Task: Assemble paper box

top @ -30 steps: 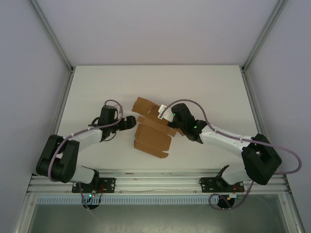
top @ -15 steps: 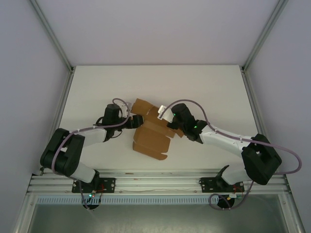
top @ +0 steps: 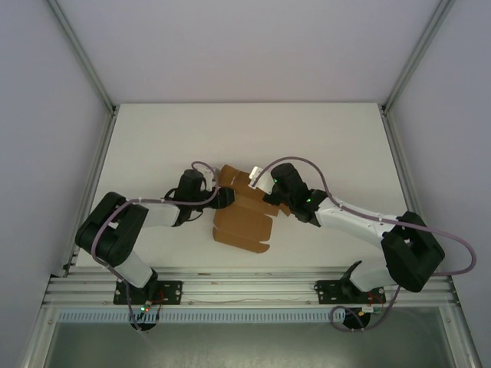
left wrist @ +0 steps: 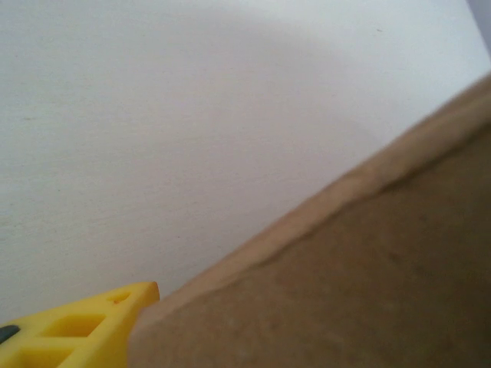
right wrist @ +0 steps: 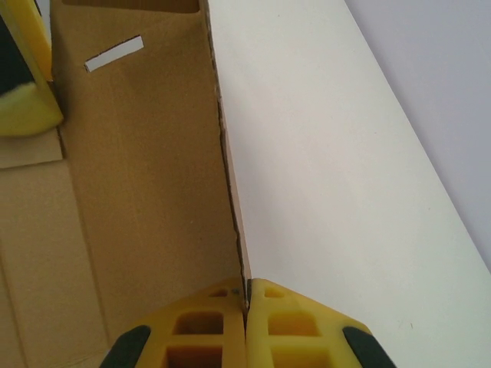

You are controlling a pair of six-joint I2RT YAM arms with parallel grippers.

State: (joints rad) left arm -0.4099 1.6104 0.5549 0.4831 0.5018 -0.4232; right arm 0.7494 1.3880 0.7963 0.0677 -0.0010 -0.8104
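The paper box (top: 244, 222) is brown cardboard, half folded, lying in the middle of the white table. My right gripper (top: 266, 193) is at its right side. In the right wrist view the yellow jaws (right wrist: 246, 291) are shut on the top edge of an upright wall of the paper box (right wrist: 146, 176). My left gripper (top: 222, 196) is against the box's left side. In the left wrist view a cardboard panel (left wrist: 368, 284) lies close across the lens, with one yellow finger (left wrist: 84, 326) beside it and the other hidden. One of its fingers (right wrist: 23, 92) shows inside the box.
Bare white table (top: 153, 138) lies around the box, enclosed by grey walls and metal posts. An aluminium rail (top: 245, 287) runs along the near edge by the arm bases. The table's right edge (right wrist: 414, 153) shows in the right wrist view.
My left arm has reached right until its gripper meets the box's left side, and the box's left part has folded in slightly. The right arm has stayed still with its grip.
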